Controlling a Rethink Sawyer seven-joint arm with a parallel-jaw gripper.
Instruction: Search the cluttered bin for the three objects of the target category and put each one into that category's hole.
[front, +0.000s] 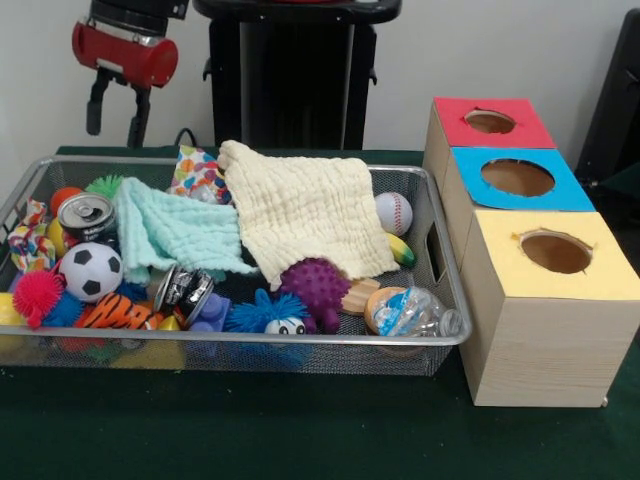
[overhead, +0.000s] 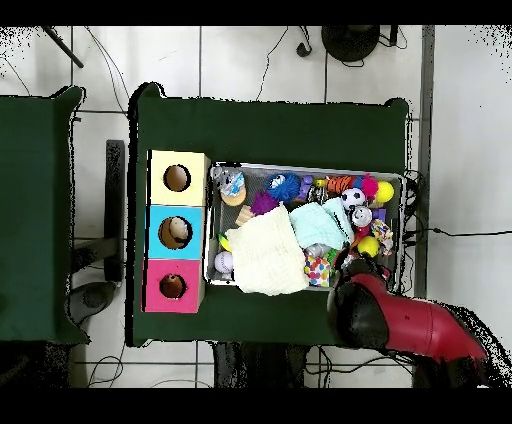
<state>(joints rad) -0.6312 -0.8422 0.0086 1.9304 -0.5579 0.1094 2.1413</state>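
Soft, even room light fills both views, with no hard glare. The wire bin (front: 440, 300) casts a faint shadow on the dark green counter (front: 250, 430). The front view is mildly soft overall.

No text, brand, number or sign can be read in either view. The dark can (front: 184, 290) lying on its side in the wire bin (front: 440, 330) carries printing, but it is too small to make out. The patterned cloth (front: 197, 172) at the bin's far side shows only coloured shapes, no letters. The three box tops, red (front: 492, 122), blue (front: 518, 178) and yellow (front: 555, 253), are plain.
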